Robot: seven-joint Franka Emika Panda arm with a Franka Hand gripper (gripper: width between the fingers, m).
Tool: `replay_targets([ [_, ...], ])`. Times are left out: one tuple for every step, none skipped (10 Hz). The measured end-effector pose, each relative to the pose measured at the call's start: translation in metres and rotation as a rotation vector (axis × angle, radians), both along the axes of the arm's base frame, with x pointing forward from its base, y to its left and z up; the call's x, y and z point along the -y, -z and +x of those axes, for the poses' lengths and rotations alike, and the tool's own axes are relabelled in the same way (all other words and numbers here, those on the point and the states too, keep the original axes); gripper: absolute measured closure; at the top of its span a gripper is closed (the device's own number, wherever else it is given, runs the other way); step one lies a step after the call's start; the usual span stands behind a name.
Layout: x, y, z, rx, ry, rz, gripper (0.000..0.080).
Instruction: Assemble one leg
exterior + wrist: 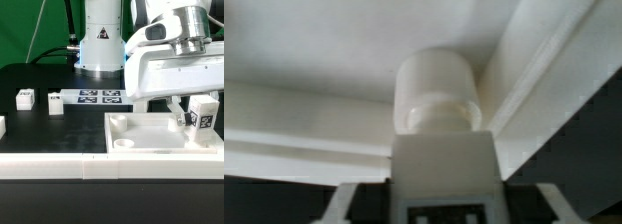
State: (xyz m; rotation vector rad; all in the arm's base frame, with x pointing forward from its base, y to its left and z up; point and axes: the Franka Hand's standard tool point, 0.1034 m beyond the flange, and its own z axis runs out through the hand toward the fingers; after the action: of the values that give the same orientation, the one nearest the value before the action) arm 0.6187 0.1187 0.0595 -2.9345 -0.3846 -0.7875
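Gripping the leg (206,115) by its sides, the gripper (196,114) hangs at about three o'clock from the middle of the exterior view. It is over the corner of the big white tray part (140,135) on that side. The jaws stand narrow, closed on the post. The wrist view shows the post filling the gap between the two fingers, its tag at the near end and its round peg (438,85) aimed into the tray part's inner corner.

As a judgement of progress, the pick-up and the carry look done, and the leg is lined up over its corner. What I cannot tell is whether the peg already touches or sits in its socket (the wrist view is too blurred there, and the arm hides the spot from outside). Left to do, as far as this shows, are seating the peg and turning it home.

Three more loose posts (25,97) (55,102) stand on the black desk (60,125) at about nine o'clock — untouched, well apart from the tray part. The marker board (95,97) lies just beside them.
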Motion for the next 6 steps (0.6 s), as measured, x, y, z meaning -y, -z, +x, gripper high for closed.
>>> replay_targets([
  [0.0001, 0.0000, 0.0000, 0.000, 0.000, 0.000, 0.0512],
  [0.0001, 0.0000, 0.0000, 0.000, 0.000, 0.000, 0.0299],
  [0.0001, 0.0000, 0.0000, 0.000, 0.000, 0.000, 0.0198],
  [0.0001, 0.0000, 0.0000, 0.000, 0.000, 0.000, 0.0198],
  [0.0001, 0.0000, 0.0000, 0.000, 0.000, 0.000, 0.0158],
  [0.0001, 0.0000, 0.0000, 0.000, 0.000, 0.000, 0.0152],
])
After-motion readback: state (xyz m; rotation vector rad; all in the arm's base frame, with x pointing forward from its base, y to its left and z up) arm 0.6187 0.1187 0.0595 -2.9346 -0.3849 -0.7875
